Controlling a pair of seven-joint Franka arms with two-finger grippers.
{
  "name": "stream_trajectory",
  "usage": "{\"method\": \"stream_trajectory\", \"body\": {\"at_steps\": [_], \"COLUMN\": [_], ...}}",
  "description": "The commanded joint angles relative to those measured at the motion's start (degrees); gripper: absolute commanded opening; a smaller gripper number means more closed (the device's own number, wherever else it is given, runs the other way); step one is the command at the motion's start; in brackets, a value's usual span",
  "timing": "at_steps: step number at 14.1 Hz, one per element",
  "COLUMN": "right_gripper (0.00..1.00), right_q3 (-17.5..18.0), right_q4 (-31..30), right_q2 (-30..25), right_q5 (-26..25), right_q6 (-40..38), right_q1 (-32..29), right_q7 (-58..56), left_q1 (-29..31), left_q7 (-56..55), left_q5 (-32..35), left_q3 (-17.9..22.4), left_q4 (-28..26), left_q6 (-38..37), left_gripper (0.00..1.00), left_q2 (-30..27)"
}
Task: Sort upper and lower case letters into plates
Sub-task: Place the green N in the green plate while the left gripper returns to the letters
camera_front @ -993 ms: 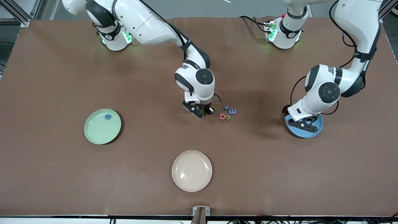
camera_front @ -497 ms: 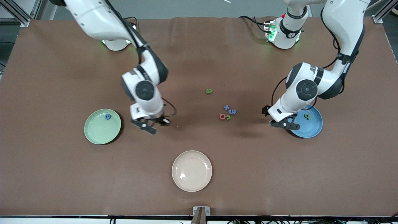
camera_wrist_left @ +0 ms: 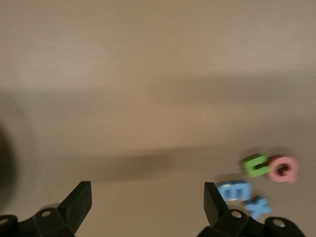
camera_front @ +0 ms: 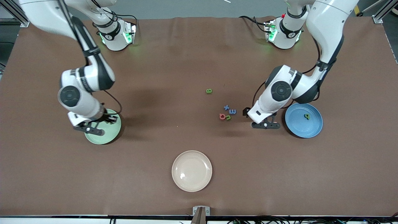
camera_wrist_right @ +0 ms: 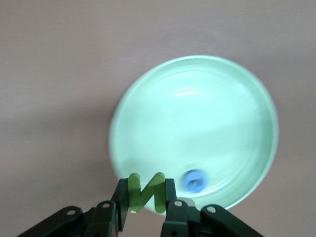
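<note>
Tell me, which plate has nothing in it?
The beige plate, nearest the front camera, is bare. The blue plate holds a green letter, and the mint plate holds a small blue letter.

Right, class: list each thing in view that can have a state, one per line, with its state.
Right gripper: shut on a green letter, over the mint plate.
Left gripper: open, holding nothing, over the table between the cluster and the blue plate.
Mint plate: holds a blue letter.
Blue plate: holds one green letter.
Beige plate: holds nothing.
Green B: on the table, apart.
Cluster of four letters: on the table, unsorted.
</note>
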Motion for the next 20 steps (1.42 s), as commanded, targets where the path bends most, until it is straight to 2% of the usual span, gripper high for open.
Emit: {"method": "stream_trajectory", "body": {"at_steps": [1, 4, 11, 13, 14, 15, 16, 18, 20], "right_gripper": [0.0, 0.0, 0.02, 0.07, 0.19, 0.56, 1.0, 1.0, 1.0], "right_q3": [1.49, 1.31, 1.22, 1.22, 1.22, 1.22, 1.22, 1.31, 2.27], "right_q4": [-5.68, -6.22, -6.13, -5.87, -5.61, -5.52, -5.17, -4.46, -2.28], "right_q2": [-1.87, -0.82, 4.46, 4.99, 5.43, 5.34, 5.34, 4.91, 3.07], "right_q5": [2.2, 2.2, 2.11, 2.11, 2.11, 2.03, 2.11, 2.11, 2.2], "right_q6": [4.96, 6.82, 12.54, 12.54, 12.45, 12.36, 11.84, 10.7, 4.05], "right_q1": [-6.4, -9.04, -9.75, -9.75, -9.84, -9.84, -9.84, -9.4, -7.74], "right_q7": [-10.07, -12.99, -13.09, -13.09, -13.09, -13.09, -12.91, -12.39, -9.33], "left_q1": [-2.71, -3.59, -5.18, -5.53, -5.88, -5.97, -5.97, -6.06, -6.41], "left_q7": [-4.77, -7.15, -9.53, -11.2, -11.9, -12.51, -12.69, -12.7, -12.78], "left_q5": [-0.68, -0.59, -0.15, -0.06, -0.06, 0.03, 0.11, 0.2, 0.11], "left_q3": [0.11, 0.11, 0.11, 0.11, 0.11, 0.11, 0.11, 0.2, 0.29], "left_q4": [5.26, 6.32, 7.2, 8.34, 9.04, 9.66, 9.66, 9.66, 9.66], "left_q6": [-0.95, -0.87, 0.45, 0.45, 0.45, 0.45, 0.45, 0.45, 0.54], "left_gripper": [1.0, 1.0, 1.0, 1.0, 1.0, 1.0, 1.0, 1.0, 1.0], "left_q2": [4.45, 6.12, 9.55, 10.43, 10.87, 11.4, 11.4, 11.58, 12.02]}}
